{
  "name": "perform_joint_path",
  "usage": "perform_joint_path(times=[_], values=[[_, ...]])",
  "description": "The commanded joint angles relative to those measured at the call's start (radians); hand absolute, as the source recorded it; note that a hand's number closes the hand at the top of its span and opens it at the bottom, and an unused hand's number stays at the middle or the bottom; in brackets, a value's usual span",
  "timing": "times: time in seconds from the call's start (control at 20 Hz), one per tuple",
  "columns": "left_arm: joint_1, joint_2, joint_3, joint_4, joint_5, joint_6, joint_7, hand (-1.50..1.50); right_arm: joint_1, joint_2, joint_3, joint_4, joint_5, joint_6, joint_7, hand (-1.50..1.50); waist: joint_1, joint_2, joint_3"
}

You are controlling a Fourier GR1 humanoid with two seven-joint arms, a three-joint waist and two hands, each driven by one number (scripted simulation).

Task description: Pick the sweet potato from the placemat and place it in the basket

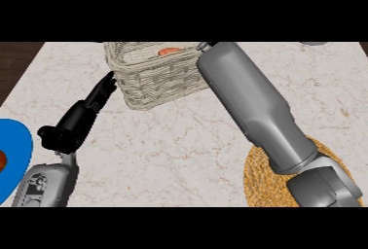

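L hand: your left, fingers straight and relaxed, tips touching basket's left wall, holding nothing.
R hand: hidden past the far end of the forearm; can't tell its state.
Sweet potato: orange bit shows inside basket, far side.
Basket: wicker, far centre of counter.
Placemat: woven, near right, under R arm.
Blue plate: left edge.

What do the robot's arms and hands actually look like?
Both forearms are grey, but only the right is a smooth tube with a rounded end. The right forearm is thick and plain, with a darker grey joint block near the lower edge. The left forearm shows dark cut-outs in its casing. The left hand is glossy black with slim fingers. The right hand is hidden.
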Motion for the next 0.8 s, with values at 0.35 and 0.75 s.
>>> perform_joint_path(times=[0.35,0.75], values=[[-0.004,-0.005,0.003,-0.012,0.008,0.0,0.013,0.0,0.017,0.011,0.0,0.008,0.081,-0.161,0.264,-1.5,0.0,0.001,0.0],[-0.006,0.008,0.019,-0.022,0.012,0.0,0.022,0.0,-0.047,0.011,-0.081,-0.064,0.088,-0.262,0.224,-1.5,-0.021,-0.003,0.001]])
